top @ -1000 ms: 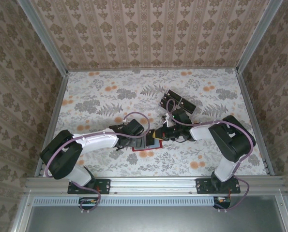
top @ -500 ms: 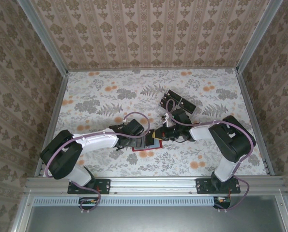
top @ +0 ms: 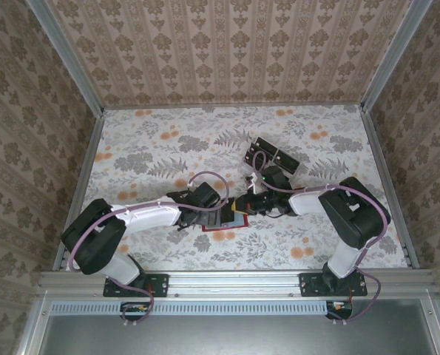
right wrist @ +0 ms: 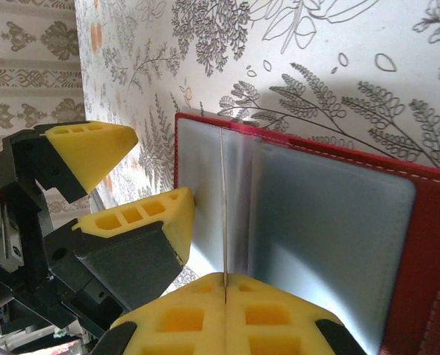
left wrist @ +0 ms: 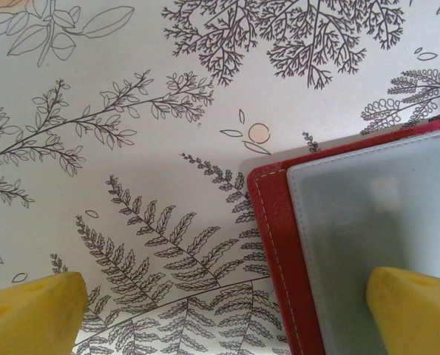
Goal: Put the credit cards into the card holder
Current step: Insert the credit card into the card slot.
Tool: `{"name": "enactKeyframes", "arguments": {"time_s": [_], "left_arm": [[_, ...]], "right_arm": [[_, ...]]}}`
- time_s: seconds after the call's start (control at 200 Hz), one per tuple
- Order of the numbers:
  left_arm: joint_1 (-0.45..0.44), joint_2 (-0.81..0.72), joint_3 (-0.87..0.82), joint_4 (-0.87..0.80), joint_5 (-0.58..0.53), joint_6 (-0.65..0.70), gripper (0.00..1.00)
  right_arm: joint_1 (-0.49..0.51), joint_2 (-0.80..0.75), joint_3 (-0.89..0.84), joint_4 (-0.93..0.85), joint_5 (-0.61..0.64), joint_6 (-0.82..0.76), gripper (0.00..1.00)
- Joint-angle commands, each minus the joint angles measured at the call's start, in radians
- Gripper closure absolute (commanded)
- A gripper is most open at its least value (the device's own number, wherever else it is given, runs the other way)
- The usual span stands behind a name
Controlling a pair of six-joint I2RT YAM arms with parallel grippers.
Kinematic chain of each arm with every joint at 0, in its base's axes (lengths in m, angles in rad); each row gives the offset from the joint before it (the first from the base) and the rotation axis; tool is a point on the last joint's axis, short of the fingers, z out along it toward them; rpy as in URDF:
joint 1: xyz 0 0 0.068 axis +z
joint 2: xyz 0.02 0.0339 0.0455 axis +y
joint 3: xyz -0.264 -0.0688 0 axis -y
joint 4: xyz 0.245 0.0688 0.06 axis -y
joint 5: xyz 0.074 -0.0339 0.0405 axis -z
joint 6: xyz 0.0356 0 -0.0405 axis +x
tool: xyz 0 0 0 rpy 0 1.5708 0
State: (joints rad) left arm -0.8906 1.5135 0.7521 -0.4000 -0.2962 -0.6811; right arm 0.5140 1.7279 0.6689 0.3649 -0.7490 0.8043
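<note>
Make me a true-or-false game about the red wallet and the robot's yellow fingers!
1. The red wallet lies open on the flowery table. True.
2. The left gripper is squeezed shut. False: its yellow fingers stand wide apart, one of them over the wallet's inside.
3. The right gripper is shut on a thin credit card, seen edge-on over the wallet. True.
4. The wallet's inside is blue. False: it is grey.
5. The spare cards are piled on top of the wallet. False: they sit apart from it, farther back on the table.
</note>
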Motion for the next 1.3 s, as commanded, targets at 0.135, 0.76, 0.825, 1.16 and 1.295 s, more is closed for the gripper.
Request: {"name": "enactKeyframes", "arguments": {"time_s": [0.135, 0.76, 0.825, 1.16, 1.295], "left_arm": [[-0.008, 0.016, -0.028, -0.064, -0.008, -0.005, 0.00], [-0.007, 0.017, -0.029, -0.064, -0.006, -0.006, 0.00], [-0.008, 0.017, -0.030, -0.063, -0.007, -0.008, 0.00], [-0.007, 0.020, -0.028, -0.060, -0.006, -0.009, 0.00], [-0.007, 0.020, -0.028, -0.063, -0.006, -0.006, 0.00]], "right_arm": [[0.009, 0.033, 0.015, 0.029, 0.005, 0.010, 1.00], [0.008, 0.057, -0.022, 0.045, 0.016, -0.007, 1.00], [0.008, 0.063, -0.026, 0.051, 0.013, -0.004, 1.00], [0.007, 0.068, -0.043, 0.054, 0.015, -0.013, 1.00], [0.000, 0.064, -0.043, 0.044, 0.023, -0.020, 1.00]]}}
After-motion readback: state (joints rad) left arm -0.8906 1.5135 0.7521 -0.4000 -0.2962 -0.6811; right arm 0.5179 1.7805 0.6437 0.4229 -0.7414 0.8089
